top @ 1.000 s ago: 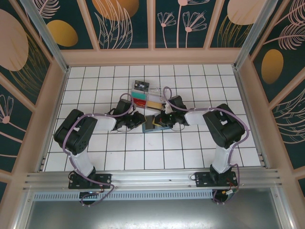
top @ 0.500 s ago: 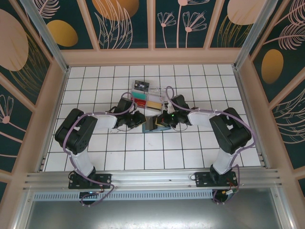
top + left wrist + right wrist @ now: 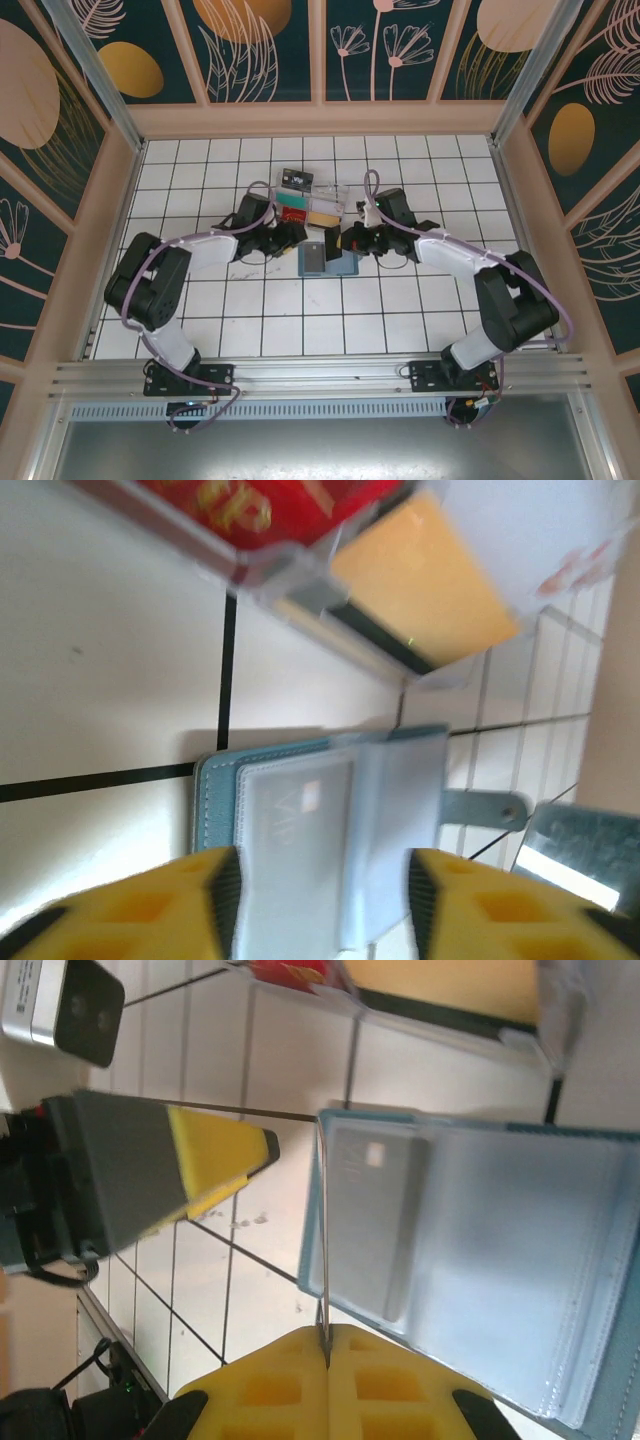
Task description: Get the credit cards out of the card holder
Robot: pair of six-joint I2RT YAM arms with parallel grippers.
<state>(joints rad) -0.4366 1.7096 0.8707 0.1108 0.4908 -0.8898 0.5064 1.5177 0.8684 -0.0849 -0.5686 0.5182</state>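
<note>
The teal-blue card holder (image 3: pixel 322 263) lies open and flat on the white tiles, its pale pocket faces up (image 3: pixel 500 1250). My right gripper (image 3: pixel 325 1335) is shut on a thin credit card (image 3: pixel 322 1220), seen edge-on at the holder's left edge. From above, the card (image 3: pixel 333 243) looks dark and is held up over the holder, with the right gripper (image 3: pixel 348 240) beside it. My left gripper (image 3: pixel 293 235) hovers left of the holder. It is open (image 3: pixel 325 875); the holder (image 3: pixel 300 820) shows between its yellow fingers, untouched. One left finger (image 3: pixel 215 1150) appears in the right wrist view.
A clear divided tray (image 3: pixel 315 210) with red and yellow contents stands just behind the holder, close to both grippers (image 3: pixel 300 560). A small black card with white marks (image 3: pixel 297 179) lies in the tray's back left slot. Raised pale walls border the tiled floor.
My left gripper has opened and risen a little. My right arm has risen, still shut on the card. The holder now lies flat and uncovered.
</note>
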